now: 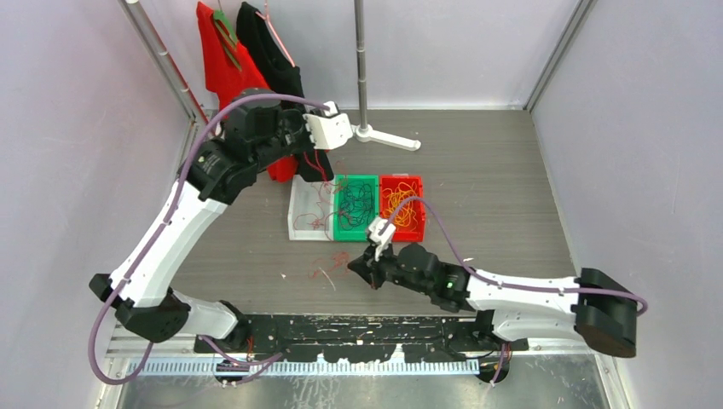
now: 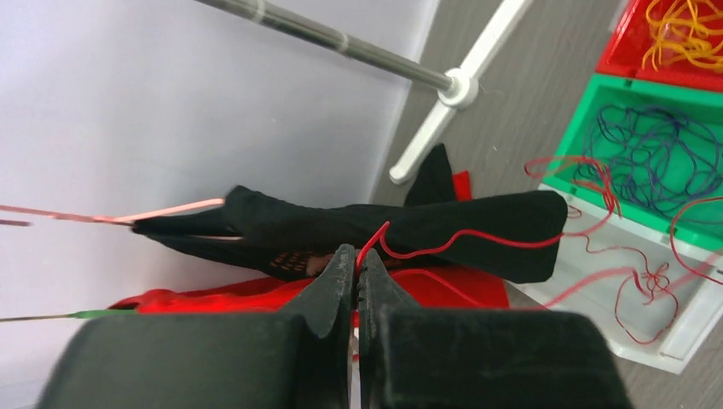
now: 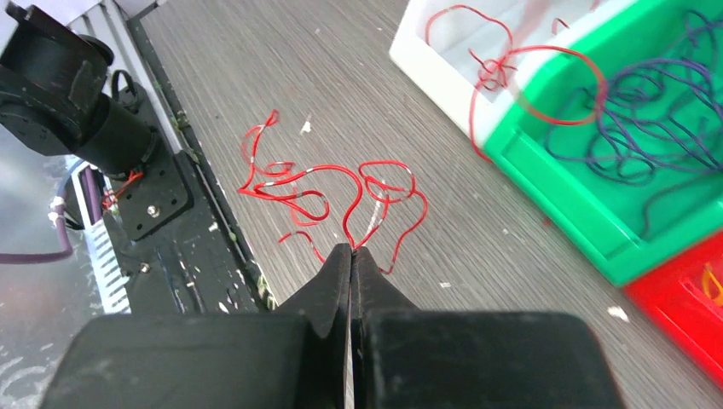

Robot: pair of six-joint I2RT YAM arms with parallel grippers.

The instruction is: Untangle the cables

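Our left tool [image 2: 356,256] has its black jaws pressed together on a thin red strand [image 2: 460,234]. The strand rises from the tips, snakes across a limp black garment [image 2: 384,226] and runs towards the white tray [image 2: 682,341], where more red wire lies in a small knot [image 2: 652,281]. One red loop hangs over the corner of the green tray [image 2: 588,111].

Our right tool [image 3: 351,253] is low over the bench [image 3: 477,256], a grey surface with a fine wood grain. Its jaws are closed tight on a loose red tangle [image 3: 341,183], a glossy, string-thin wire lying on the bench in several open curls just in front of the tips.

The three trays are boxy plastic and sit side by side, touching. The green one holds a loopy wad of dark purple wire [image 2: 656,153]. The red tray [image 2: 627,43] holds curly orange-yellow wire [image 2: 691,34].

Behind the trays a smooth metal pole [image 1: 361,60] stands on a white foot [image 1: 388,136]. A red garment [image 1: 217,51] hangs beside the black one at the back left.
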